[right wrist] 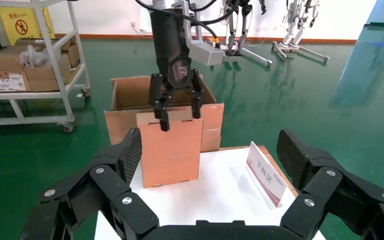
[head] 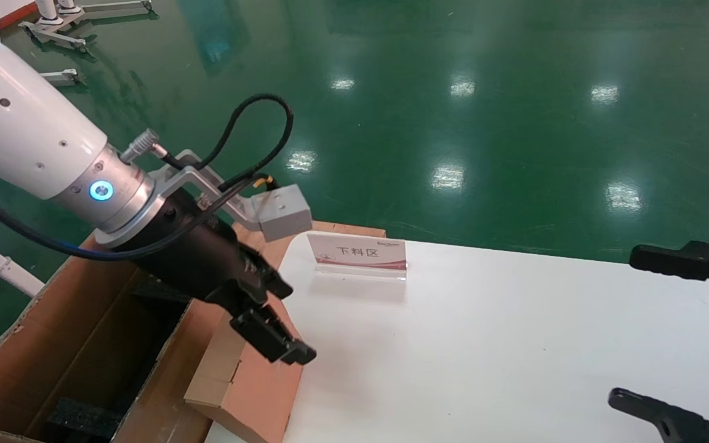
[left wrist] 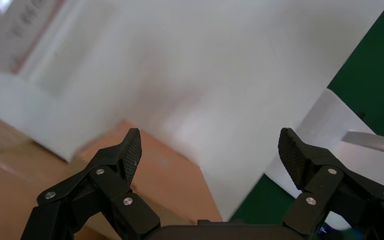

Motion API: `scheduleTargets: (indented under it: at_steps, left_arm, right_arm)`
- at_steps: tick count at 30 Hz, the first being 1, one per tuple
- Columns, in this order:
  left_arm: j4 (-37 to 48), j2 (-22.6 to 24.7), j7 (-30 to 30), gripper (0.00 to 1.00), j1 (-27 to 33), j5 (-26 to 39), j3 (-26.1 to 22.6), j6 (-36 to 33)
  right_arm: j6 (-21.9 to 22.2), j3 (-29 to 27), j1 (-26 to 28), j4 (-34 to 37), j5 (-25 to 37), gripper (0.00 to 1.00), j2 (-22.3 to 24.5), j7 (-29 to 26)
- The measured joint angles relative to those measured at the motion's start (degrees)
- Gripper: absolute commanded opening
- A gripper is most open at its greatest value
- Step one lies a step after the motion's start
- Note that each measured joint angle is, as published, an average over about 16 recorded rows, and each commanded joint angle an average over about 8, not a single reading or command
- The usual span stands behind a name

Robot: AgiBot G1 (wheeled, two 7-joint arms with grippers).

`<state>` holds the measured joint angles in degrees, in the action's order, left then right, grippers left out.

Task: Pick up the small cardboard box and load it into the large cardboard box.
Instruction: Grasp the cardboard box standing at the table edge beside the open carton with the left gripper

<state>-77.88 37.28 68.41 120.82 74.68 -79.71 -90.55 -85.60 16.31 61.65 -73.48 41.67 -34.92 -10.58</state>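
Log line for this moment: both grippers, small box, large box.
left gripper: open, above small cardboard box | box: upright on table edge, ungripped | large cardboard box: open, beside table | right gripper: open, idle

white tabletop (head: 514, 344) has a little sign stand (head: 357, 253) near its far left corner, small cardboard box (head: 250, 381) leaning on its left edge.

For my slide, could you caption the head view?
Open left gripper hovers above small cardboard box beside large cardboard box.
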Motion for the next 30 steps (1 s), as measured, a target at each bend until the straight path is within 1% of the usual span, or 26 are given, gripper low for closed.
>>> scheduleTargets:
  at_steps: [8, 16, 24, 30]
  left_arm:
    - [0.0, -0.1, 3.1, 1.00, 6.0, -1.3, -9.4, 0.2]
    - [-0.1, 0.8, 5.3, 1.00, 11.0, -1.9, -17.7, 0.5]
    - [0.0, 2.2, 7.7, 1.00, 13.5, -2.2, -24.4, 1.2]
    - [0.0, 3.0, 9.2, 1.00, 13.8, -2.5, -27.8, 2.2]
  right_arm:
    - [0.0, 0.0, 0.0, 0.0, 0.0, 1.00, 0.0, 0.0]
    - [0.0, 0.1, 0.0, 0.0, 0.0, 1.00, 0.0, 0.0]
    - [0.0, 0.1, 0.0, 0.0, -0.1, 1.00, 0.0, 0.0]
    - [0.1, 0.1, 0.0, 0.0, -0.1, 1.00, 0.0, 0.1]
